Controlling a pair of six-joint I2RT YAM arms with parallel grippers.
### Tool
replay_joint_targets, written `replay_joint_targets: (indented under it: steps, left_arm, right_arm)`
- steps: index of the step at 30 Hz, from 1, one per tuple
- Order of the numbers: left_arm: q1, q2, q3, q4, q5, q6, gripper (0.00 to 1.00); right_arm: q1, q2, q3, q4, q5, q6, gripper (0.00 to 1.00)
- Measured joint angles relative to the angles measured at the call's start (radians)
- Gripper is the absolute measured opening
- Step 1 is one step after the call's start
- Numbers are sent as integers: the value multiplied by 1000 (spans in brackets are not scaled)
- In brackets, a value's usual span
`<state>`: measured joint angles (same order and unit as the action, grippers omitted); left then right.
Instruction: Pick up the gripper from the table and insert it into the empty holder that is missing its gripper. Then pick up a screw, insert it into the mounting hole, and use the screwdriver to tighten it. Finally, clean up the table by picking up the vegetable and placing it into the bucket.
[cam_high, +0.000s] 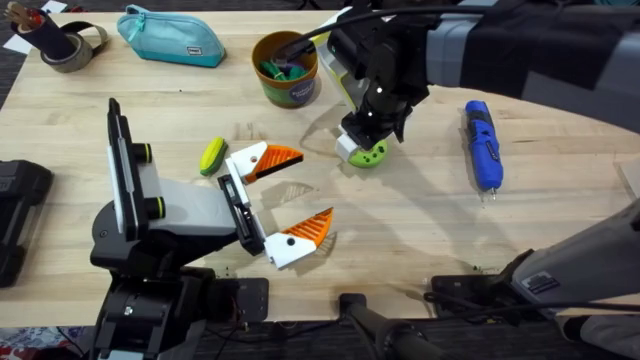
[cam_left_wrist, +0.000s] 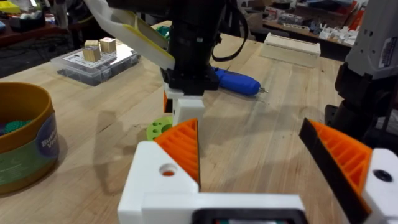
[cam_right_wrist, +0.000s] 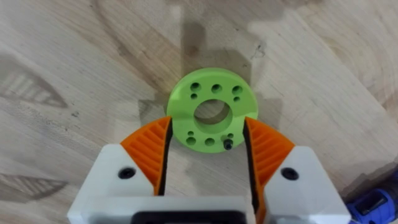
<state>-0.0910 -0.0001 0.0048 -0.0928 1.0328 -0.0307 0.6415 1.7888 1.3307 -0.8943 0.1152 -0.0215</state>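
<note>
Overhead, nearest the bases, the left gripper (cam_high: 283, 200) lies low over the table (cam_high: 420, 220) with its fingers spread wide and nothing between them. Just beyond its upper finger rests the vegetable (cam_high: 212, 155). Farther out, the right gripper (cam_high: 365, 148) points down at the green disc (cam_high: 368, 153), with the screwdriver (cam_high: 481, 145) lying well to its right and the bucket (cam_high: 285, 68) behind, already holding green bits.

From the right wrist, the orange pads (cam_right_wrist: 149, 149) sit against both sides of the disc (cam_right_wrist: 211, 110), jaws narrowed onto its lower half; it looks gripped, though I cannot be sure the pads press firmly or whether the disc is off the wood.

The step in hand seems to be the pickup of the part. To do it well, the pads should bear evenly on opposite sides of the disc, since a round rim can twist or squirt out. Lift straight up, slowly, and keep the disc level so it meets the holder squarely.
</note>
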Motion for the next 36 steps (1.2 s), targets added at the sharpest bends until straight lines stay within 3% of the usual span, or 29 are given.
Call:
replay_joint_targets:
  steps: [11, 18, 27, 36]
  left_arm:
    - [0, 0, 0, 0, 0, 0, 992]
    - [0, 0, 0, 0, -1, 0, 992]
    - [0, 0, 0, 0, -3, 0, 992]
    - [0, 0, 0, 0, -5, 0, 992]
  right_arm:
    - [0, -13, 0, -63, -5, -3, 657]
    - [-7, -192, -15, -86, -7, 85, 657]
    - [-12, -451, -265, -17, -7, 193, 657]
    - [-15, -420, -380, 136, -27, 224, 657]
